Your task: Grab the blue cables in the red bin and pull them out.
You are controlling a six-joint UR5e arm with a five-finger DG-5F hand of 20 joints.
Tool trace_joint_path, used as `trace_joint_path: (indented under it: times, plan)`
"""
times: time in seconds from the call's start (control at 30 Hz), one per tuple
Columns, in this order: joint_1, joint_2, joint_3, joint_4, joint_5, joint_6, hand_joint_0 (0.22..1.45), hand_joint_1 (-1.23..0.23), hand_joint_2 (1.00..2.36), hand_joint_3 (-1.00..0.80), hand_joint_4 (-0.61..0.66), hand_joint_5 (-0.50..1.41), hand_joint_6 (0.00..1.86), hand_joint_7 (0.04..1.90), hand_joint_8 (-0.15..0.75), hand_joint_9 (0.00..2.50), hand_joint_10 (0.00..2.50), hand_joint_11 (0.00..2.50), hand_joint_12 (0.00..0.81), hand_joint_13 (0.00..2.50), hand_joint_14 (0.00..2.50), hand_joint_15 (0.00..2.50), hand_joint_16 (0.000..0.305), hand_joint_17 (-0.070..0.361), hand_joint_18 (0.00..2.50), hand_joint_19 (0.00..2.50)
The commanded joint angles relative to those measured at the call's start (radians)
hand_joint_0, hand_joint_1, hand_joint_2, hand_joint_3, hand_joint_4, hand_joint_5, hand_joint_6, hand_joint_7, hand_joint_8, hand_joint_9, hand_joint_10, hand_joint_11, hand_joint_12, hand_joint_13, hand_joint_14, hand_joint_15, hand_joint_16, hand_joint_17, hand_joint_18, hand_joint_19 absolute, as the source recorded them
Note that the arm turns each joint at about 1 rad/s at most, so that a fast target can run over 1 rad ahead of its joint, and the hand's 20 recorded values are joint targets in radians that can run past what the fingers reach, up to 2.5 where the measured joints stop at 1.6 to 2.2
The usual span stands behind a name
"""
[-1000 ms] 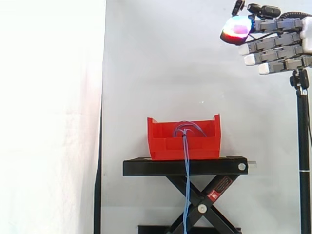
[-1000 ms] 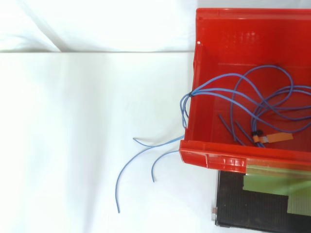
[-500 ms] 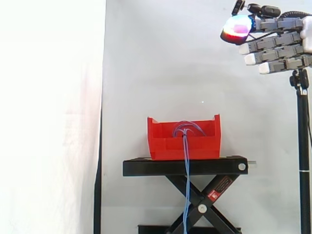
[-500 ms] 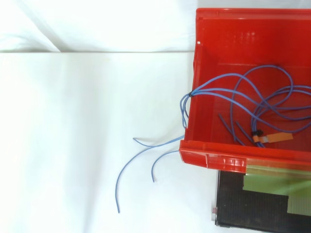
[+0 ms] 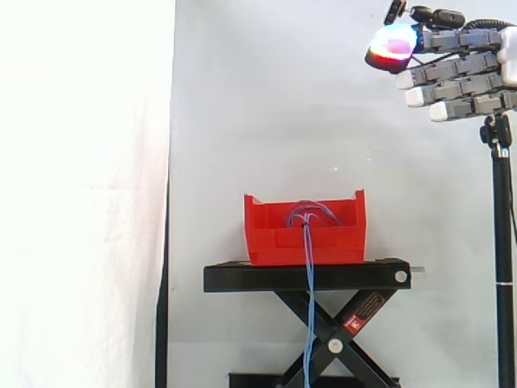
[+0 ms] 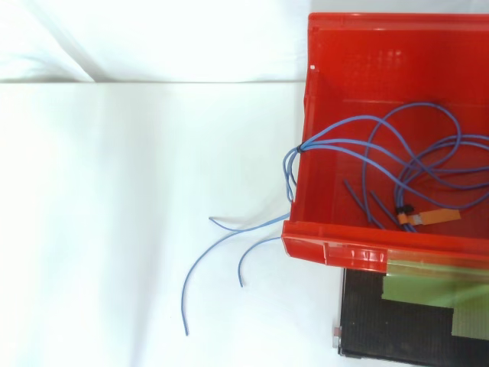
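The white curtain (image 5: 81, 202) forms the backdrop. In front of it the black stand (image 5: 307, 277), a scissor-type lift, carries the red bin (image 5: 275, 238) on its top plate. In the top view the bin (image 6: 328, 252) is open upward.

The hand (image 5: 464, 73) is positioned high at the right edge of the side view, well apart from the bin and above it. Its fingers are extended straight and roughly level, pointing toward the view's left, and hold nothing. One fingertip (image 5: 393, 47) glows red and cyan; the others are white.

The blue cables (image 6: 367, 145) are thin strands lying in several loose loops on the bin floor. The strands converge at the bin's left wall in the top view, cross over that wall, and fan out into separate loose ends outside the bin. In the side view the cables (image 5: 308, 323) hang straight down over the bin's front wall, past the stand's top plate.

A small orange tag (image 6: 439, 217) lies among the loops inside the bin.
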Motion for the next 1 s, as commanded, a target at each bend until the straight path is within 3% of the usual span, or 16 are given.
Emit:
trace_joint_path:
  times: [0.0,0.63,0.8,0.87,0.97]
  plan:
    - [0.0,0.0,0.0,0.0,0.0,0.0,0.74,-0.58,1.0,-1.0,0.15,0.05,0.01,0.22,0.194,0.0,0.0,0.07,0.313,0.0,0.01,0.27,0.054,0.122,0.0,0.37]
    - [0.015,-0.001,0.0,0.002,0.022,-0.005,0.74,-0.58,1.0,-1.0,0.15,0.05,0.01,0.22,0.194,0.0,0.0,0.07,0.314,0.0,0.01,0.27,0.054,0.122,0.0,0.37]
    - [0.008,-0.086,0.072,-0.021,0.002,0.007,0.74,-0.59,1.0,-1.0,0.15,0.05,0.01,0.21,0.193,0.0,0.0,0.07,0.313,0.0,0.01,0.27,0.054,0.122,0.0,0.37]
    - [0.003,-0.13,0.14,-0.083,-0.044,0.011,0.74,-0.59,1.0,-1.0,0.15,0.05,0.01,0.22,0.194,0.0,0.0,0.08,0.312,0.0,0.01,0.28,0.054,0.122,0.0,0.37]
    - [0.002,-0.143,0.178,-0.132,-0.055,-0.005,0.74,-0.59,1.0,-1.0,0.15,0.05,0.01,0.21,0.194,0.0,0.0,0.07,0.314,0.0,0.01,0.27,0.054,0.122,0.0,0.37]
